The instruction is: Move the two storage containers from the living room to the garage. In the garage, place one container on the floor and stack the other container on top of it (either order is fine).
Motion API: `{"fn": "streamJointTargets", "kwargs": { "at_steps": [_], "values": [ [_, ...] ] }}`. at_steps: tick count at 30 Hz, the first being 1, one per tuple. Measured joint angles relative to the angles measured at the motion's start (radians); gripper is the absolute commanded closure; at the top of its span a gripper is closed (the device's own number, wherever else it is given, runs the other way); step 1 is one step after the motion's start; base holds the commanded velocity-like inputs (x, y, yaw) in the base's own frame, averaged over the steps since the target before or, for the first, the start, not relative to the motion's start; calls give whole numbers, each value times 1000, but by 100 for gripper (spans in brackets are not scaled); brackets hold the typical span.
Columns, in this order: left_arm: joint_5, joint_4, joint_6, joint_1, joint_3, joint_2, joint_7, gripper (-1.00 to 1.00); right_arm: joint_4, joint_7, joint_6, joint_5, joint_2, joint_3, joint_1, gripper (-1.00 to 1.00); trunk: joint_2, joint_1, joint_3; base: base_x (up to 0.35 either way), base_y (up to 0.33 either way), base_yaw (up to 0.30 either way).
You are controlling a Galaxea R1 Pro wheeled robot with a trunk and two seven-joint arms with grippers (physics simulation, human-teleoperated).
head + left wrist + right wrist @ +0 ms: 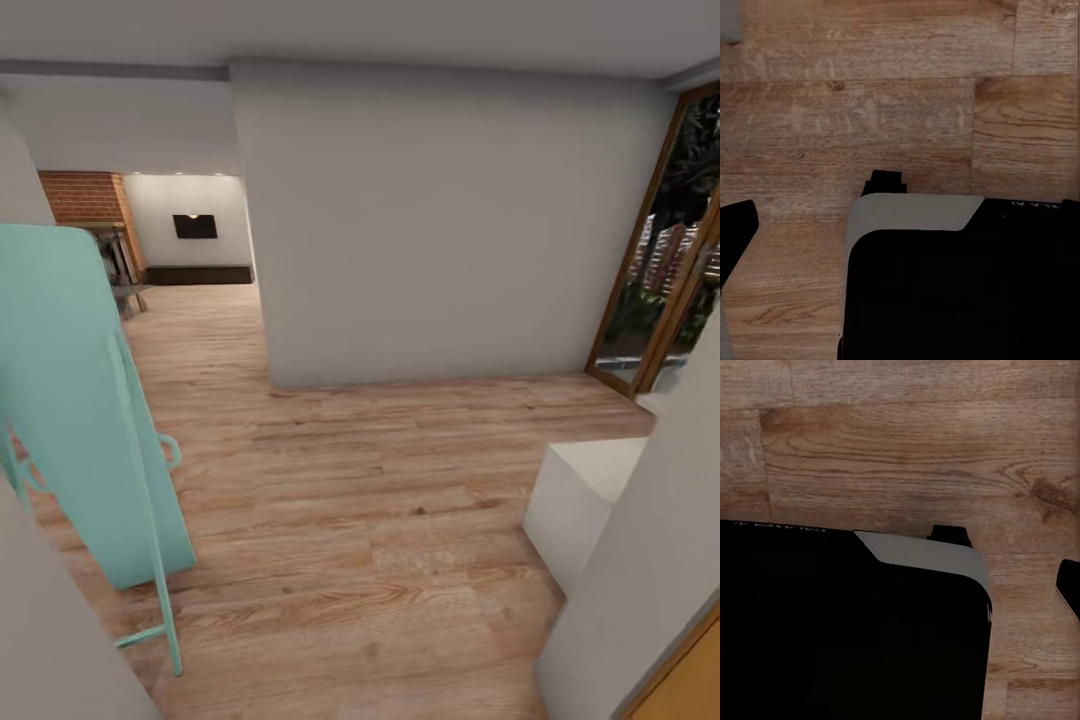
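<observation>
1. Wood floor (380, 520): light planks, running from the near hall back to the living room (190, 255).
2. Living room, far left through the opening: brick fireplace (90, 200), dark wall TV (195, 227), dark low bench (200, 274) against the pale back wall.
3. Wall block (440, 220): plain pale grey, centre, standing on the planks.
4. Glass door (665, 270): wood-framed, at right, with foliage and a fence seen through it.
5. Teal stand (90, 420): tall panel on thin teal legs, leaning at near left.
6. White box (580, 495): low, pale, at right, against a pale wall.
7. Base (960, 285): black body with a pale grey top edge, over the planks; the same (855, 622) in the right wrist view.
8. Left end effector: state cannot be told.
9. Right end effector: state cannot be told.
10. Containers: whereabouts cannot be told.
</observation>
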Motion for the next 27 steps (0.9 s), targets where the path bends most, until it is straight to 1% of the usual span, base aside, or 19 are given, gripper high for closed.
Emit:
{"fn": "streamJointTargets", "kwargs": {
  "at_steps": [27],
  "values": [
    [0,0,0,0,0,0,1,-100,0,0,0,1,0,0,0,-100,0,0,0,322,0,0]
  ]
}}
